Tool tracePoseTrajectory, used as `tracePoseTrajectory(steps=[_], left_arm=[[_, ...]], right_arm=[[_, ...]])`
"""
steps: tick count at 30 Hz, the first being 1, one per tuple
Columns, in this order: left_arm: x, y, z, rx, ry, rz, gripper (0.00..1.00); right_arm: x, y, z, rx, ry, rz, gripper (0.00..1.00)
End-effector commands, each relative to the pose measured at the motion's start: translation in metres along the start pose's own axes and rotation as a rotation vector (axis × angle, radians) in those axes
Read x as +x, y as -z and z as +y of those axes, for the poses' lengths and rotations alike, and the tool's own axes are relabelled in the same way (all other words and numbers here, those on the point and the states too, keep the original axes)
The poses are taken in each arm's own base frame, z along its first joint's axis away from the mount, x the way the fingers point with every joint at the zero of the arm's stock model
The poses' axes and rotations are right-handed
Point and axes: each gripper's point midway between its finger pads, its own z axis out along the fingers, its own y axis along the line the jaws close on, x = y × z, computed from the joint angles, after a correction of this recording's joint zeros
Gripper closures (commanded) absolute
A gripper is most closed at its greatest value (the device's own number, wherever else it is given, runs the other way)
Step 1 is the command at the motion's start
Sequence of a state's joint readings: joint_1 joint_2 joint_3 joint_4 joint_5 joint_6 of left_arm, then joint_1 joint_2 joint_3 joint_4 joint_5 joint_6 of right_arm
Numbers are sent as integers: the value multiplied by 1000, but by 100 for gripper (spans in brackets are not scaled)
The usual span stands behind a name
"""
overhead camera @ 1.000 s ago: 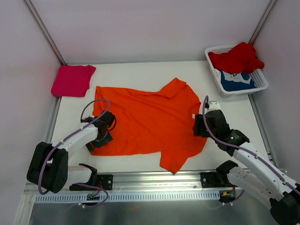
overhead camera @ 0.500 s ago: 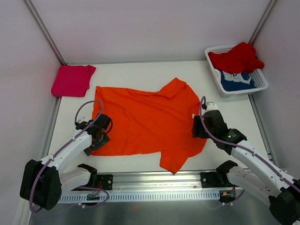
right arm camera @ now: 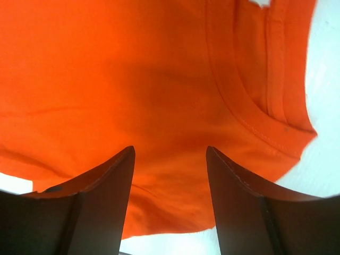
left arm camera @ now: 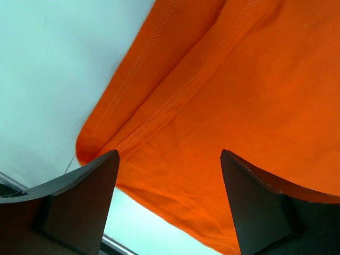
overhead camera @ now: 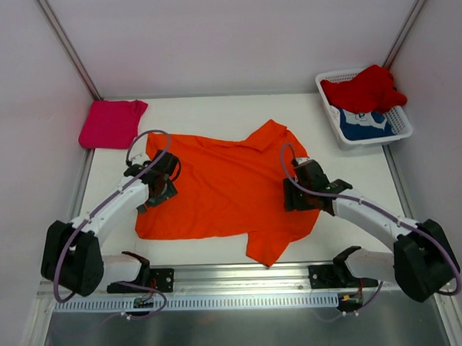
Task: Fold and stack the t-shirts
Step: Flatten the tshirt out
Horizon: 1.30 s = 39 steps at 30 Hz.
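The bright orange t-shirt (overhead camera: 225, 185) lies spread flat in the middle of the table. My left gripper (overhead camera: 161, 184) is open over its left edge; the left wrist view shows the hem and its second layer beyond the jaws. My right gripper (overhead camera: 297, 194) is open over the shirt's right side; the right wrist view shows orange cloth between the jaws and the collar band beyond them. The magenta-pink t-shirt (overhead camera: 111, 122) lies folded at the back left. The red t-shirt (overhead camera: 365, 89) and the blue t-shirt (overhead camera: 363, 124) lie in the basket.
The white lattice basket (overhead camera: 402, 131) stands at the back right. A metal rail (overhead camera: 243, 283) runs along the near edge with both arm bases. White walls close in the table on three sides.
My left gripper has moved back and slightly right along the shirt's left edge. My right gripper has moved left, further over the shirt's right side. The shirt's lower left corner has shifted slightly.
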<state>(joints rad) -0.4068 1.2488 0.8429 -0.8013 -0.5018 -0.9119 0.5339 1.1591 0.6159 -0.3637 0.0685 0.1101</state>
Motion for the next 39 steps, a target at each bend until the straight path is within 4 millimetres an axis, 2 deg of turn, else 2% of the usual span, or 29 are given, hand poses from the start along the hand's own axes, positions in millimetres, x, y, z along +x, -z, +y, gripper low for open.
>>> tracePoseTrajectory(steps=[1,3,6,7,8,10,12,13,16,17,20,21,24,29,30,31,33,35,36,37,38,39], left_arm=[[-14,-12,-32,38,-116,-14,22],[-23,-15,-53,82,-126,-25,21],[-28,-24,-85,160,-139,-24,21],[-24,-31,-93,169,-154,-2,21],[-30,-31,-104,194,-152,-13,21],[-26,-42,-117,214,-202,8,21],[-34,-44,-130,242,-219,-6,20],[-35,-51,-132,239,-218,8,20],[-55,-60,-140,281,-191,-6,20],[-58,-60,-146,319,-187,4,20],[-80,-65,-152,375,-137,5,20],[-83,-66,-153,379,-132,5,20],[-90,-69,-156,399,-135,4,20],[-85,-75,-165,455,-115,48,20],[-83,-77,-166,458,-117,56,20],[-81,-77,-167,468,-115,64,20],[-80,-75,-168,485,-116,58,20],[-83,-75,-164,468,-120,41,20],[-86,-73,-163,466,-120,28,20],[-89,-72,-160,456,-121,13,19],[-92,-72,-158,449,-128,2,20],[-94,-70,-156,445,-132,-7,20]], right_arm=[[-32,-2,24,-71,40,-16,40],[-38,-6,26,-67,56,-6,40],[-44,-9,40,-124,79,8,40],[-49,-14,44,-133,93,20,40],[-50,-17,47,-142,103,35,40],[-54,-23,61,-201,106,56,40],[-64,-35,74,-246,116,68,40],[-69,-41,81,-272,142,79,40],[-79,-48,89,-294,165,105,39],[-90,-52,94,-303,172,100,39],[-106,-53,101,-351,143,102,38],[-119,-54,101,-361,129,88,38],[-133,-59,100,-357,112,87,38],[-118,-76,110,-473,28,188,38],[-120,-76,116,-514,-16,189,38],[-113,-77,117,-532,-31,204,38],[-119,-71,128,-635,-61,193,37],[-112,-71,119,-573,-90,226,37],[-117,-80,99,-425,-58,186,37],[-119,-79,87,-351,-6,163,37],[-124,-70,78,-284,16,140,37],[-131,-70,62,-189,47,101,37]])
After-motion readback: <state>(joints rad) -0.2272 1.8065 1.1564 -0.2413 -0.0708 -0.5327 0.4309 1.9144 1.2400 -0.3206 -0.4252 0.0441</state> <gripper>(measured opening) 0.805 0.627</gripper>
